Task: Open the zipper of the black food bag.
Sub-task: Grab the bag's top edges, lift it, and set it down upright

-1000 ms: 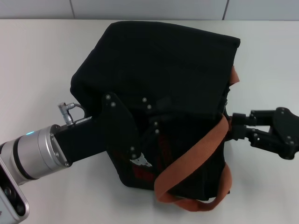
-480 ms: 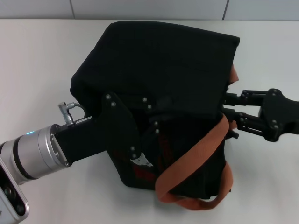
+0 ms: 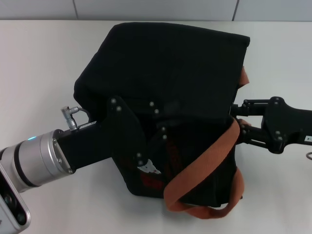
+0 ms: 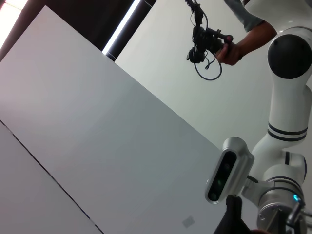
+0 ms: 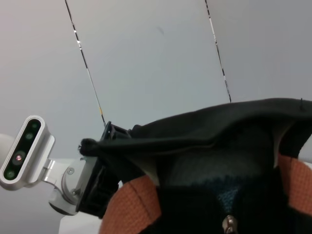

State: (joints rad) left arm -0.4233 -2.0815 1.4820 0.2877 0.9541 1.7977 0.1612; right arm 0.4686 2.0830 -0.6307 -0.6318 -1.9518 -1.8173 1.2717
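The black food bag (image 3: 170, 73) lies on its side on the white table, its orange-brown handles (image 3: 204, 161) trailing at the near right. My left gripper (image 3: 158, 134) is at the bag's near left face and holds a pulled-out corner of its fabric; the right wrist view shows that corner stretched taut to the left gripper (image 5: 100, 146). At the bag's right end my right gripper (image 3: 239, 121) stands open, one finger on each side of the edge where the zipper runs. The zipper's silvery pull tab (image 5: 227, 224) hangs between the two handles in the right wrist view.
The bag rests on a white table (image 3: 39, 63) with bare surface to the left and right of it. A grey tiled wall (image 3: 156, 9) runs along the far edge. The left wrist view shows only wall, the robot's body and a person's hand holding a black control handle.
My right gripper has shifted slightly at the bag's right end, and its fingers have spread. The left arm and the bag have stayed put.
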